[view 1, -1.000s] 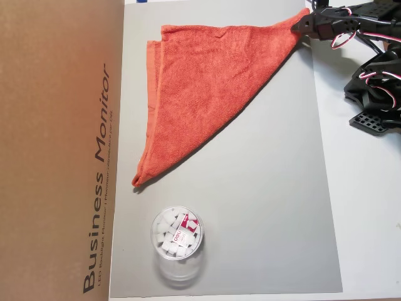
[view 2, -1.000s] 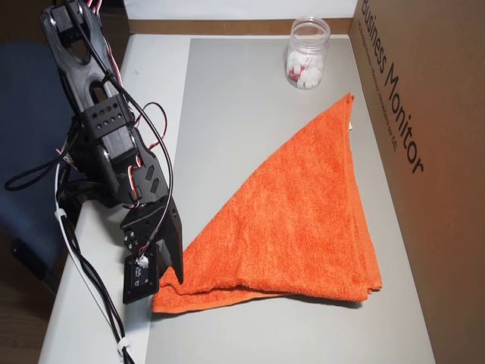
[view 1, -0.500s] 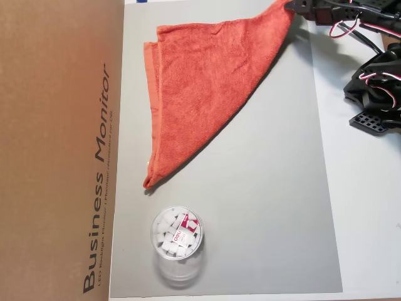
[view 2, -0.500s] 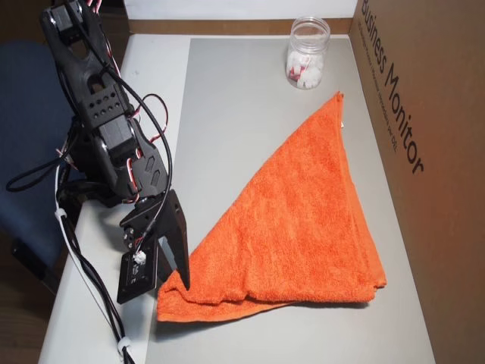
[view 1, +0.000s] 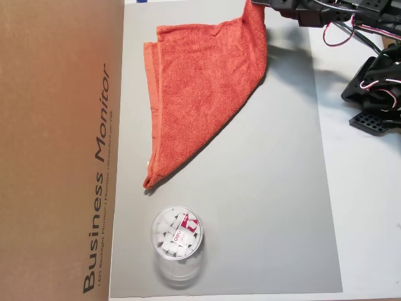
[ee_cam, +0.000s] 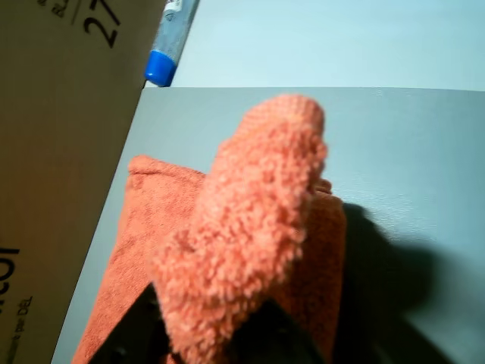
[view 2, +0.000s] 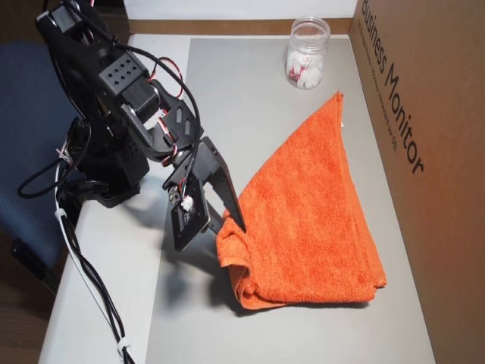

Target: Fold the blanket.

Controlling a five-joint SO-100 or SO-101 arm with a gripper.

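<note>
The orange-red blanket lies on the grey mat folded into a triangle, its long edge facing away from the cardboard box. My gripper is shut on one corner, held off the mat so the cloth hangs in a loose fold below it. In an overhead view the gripper sits at the top edge, over the blanket's right part. The wrist view shows the pinched terry corner bulging up between the black fingers. The rest of the blanket stays flat.
A clear plastic jar with white pieces stands on the mat beyond the blanket's tip, also seen as the jar. A large cardboard box borders the mat. The arm's base stands on the white table beside the mat.
The gripper has risen with the blanket corner and moved inward over the mat toward the box. The flat corner now hangs folded; the blanket's far tip slid slightly closer to the jar.
</note>
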